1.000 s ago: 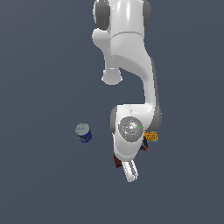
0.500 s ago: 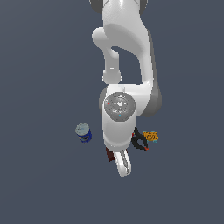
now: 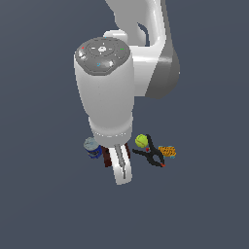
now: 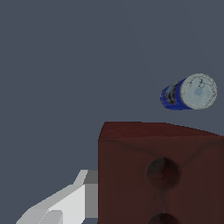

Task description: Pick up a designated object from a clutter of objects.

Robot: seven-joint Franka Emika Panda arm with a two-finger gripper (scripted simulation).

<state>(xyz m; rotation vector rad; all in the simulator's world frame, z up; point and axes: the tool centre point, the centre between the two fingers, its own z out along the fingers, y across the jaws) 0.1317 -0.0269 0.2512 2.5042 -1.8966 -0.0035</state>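
Arm now nearer the camera; claw point(image 3: 121, 170) holding brown block point(image 4: 162, 175); no legible writing.

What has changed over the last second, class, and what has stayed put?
The arm has swung across toward the exterior view's left and come up, the pincer carrying the brown block, which fills the lower right of the wrist view. The blue can, yellow-green ball, black clamp and orange block lie where they were.

Arm swung toward camera, gripper point(image 3: 122, 171) higher
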